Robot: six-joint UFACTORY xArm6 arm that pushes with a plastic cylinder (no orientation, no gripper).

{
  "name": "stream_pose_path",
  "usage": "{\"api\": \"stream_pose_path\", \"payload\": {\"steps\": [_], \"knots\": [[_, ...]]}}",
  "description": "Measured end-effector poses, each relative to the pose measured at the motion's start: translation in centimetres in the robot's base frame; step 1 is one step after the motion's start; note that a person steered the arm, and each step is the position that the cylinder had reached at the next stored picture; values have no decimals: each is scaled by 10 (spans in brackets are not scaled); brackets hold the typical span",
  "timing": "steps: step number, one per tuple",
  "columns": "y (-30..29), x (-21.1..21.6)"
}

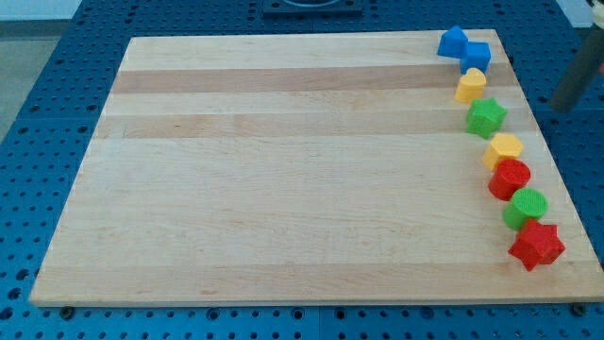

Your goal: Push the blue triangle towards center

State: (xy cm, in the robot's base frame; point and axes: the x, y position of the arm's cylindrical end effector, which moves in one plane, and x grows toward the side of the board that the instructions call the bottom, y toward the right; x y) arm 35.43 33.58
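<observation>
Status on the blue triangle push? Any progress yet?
Done: nothing; the blue triangle sits at the board's top-right corner, touching the blue cube. In hand: my rod is off the board's right edge, tip visible. Left: the whole push toward center.

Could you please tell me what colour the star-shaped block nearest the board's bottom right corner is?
Red: the star block shows clearly in the camera view.

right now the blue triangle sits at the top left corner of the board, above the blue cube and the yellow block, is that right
Not quite. The blue triangle sits at the top right corner of the board, not the top left, as the camera view shows. The rest holds: it lies just above the blue cube and the yellow block. My tip is in view.
</observation>
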Motion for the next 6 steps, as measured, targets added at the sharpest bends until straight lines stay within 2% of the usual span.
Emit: {"api": "stream_pose_path", "payload": {"steps": [3, 4, 5, 6], "knots": [[0, -108], [-33, -117], [-40, -133], [-83, -141]]}}
